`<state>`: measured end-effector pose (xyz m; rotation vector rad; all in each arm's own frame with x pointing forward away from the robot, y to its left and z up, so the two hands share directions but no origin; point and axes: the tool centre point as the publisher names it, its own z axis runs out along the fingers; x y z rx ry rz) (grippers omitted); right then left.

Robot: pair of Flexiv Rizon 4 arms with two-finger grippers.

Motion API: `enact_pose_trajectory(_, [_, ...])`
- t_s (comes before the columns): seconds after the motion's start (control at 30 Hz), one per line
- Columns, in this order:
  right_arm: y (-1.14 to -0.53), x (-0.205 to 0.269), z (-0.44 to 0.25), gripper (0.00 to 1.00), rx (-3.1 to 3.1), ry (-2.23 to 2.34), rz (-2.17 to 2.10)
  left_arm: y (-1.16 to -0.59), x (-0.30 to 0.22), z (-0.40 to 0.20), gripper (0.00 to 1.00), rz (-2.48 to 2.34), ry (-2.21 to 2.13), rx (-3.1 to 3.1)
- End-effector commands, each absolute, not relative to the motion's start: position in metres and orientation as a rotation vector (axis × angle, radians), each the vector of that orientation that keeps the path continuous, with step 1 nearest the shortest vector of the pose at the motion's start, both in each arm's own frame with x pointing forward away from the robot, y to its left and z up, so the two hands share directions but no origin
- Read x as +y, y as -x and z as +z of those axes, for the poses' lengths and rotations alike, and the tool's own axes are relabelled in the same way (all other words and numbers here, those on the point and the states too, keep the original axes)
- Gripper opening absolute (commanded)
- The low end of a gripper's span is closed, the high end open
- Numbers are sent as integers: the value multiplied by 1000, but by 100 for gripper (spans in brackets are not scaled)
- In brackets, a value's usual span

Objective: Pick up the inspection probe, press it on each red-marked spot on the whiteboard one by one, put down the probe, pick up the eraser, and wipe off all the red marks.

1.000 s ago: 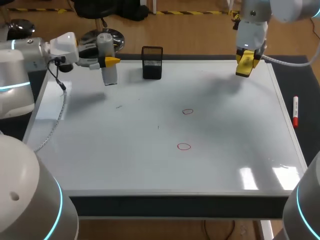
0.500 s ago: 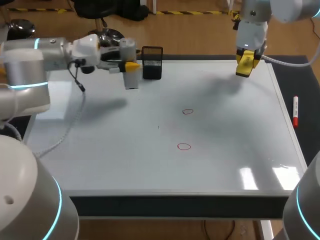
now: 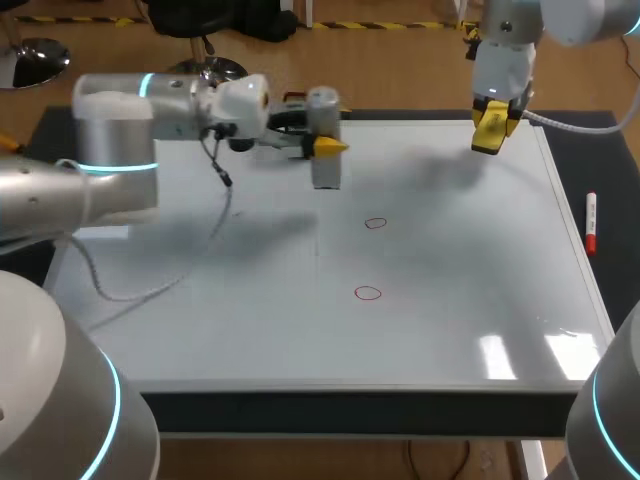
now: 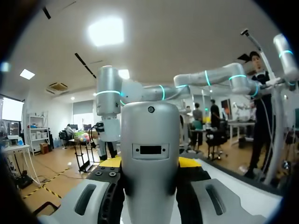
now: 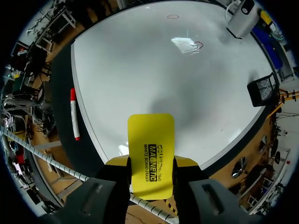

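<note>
While upright, probe (image 3: 324,172) within left gripper (image 3: 322,147)

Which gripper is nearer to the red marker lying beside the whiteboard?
Right. The right gripper hangs over the whiteboard's far right corner, on the marker's side; the left gripper is at mid-board, much farther off.

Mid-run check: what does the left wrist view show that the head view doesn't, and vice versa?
Left wrist only: a close look at the probe held between the left gripper's fingers, with a yellow tip on each side. Head only: a farther red mark and a nearer red mark on the whiteboard, the eraser in the right gripper, and a red marker beside the board's right edge. Both: the left gripper shut on the probe.
</note>
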<state>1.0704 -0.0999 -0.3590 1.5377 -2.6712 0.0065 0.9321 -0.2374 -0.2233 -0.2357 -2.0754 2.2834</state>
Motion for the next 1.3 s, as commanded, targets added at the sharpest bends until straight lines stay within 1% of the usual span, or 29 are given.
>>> enact_pose_trajectory(0.03, [-1071, -100, -357, 0, -2667, -1538, 10, -936, -276, -236, 0, 2271, 288, -2018])
enact_pose_trajectory(0.33, [-1071, -100, -357, 0, -2667, -1538, 10, -925, -305, -252, 0, 2237, 295, -1962])
enact_pose_trajectory(0.93, [-1071, -100, -357, 0, -2667, -1538, 10, -917, -311, -282, 0, 2231, 232, -1954])
enact_pose_trajectory(1.3, [-1071, -100, -357, 0, -2667, -1538, 10, -917, -316, -288, 0, 2233, 220, -1942])
